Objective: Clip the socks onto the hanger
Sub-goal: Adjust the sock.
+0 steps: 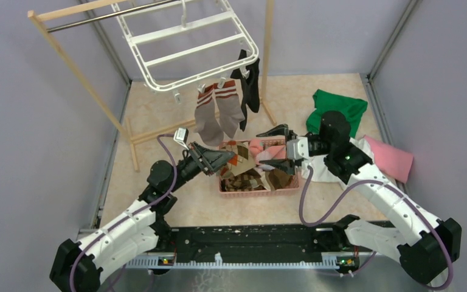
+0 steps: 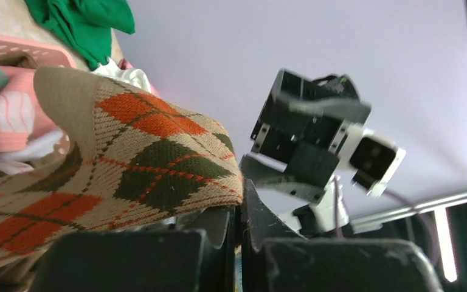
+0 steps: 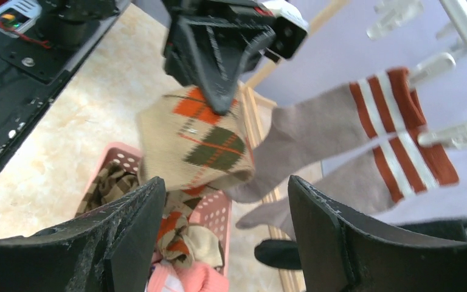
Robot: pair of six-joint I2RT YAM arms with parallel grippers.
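The argyle sock (image 1: pixel 238 155) is held at mid-frame in the top view, above the pink basket (image 1: pixel 261 190). It is pinched at one end by the left claw (image 1: pixel 224 159), which is clamped tight on it. Its length runs rightward toward the right claw (image 1: pixel 275 148), which is spread wide just beside the free end, holding nothing. The hanger (image 1: pixel 188 45) lies toward the upper left, with striped socks (image 1: pixel 219 112) clipped on its near edge. A lift up-frame toward a spare clip is judged necessary.
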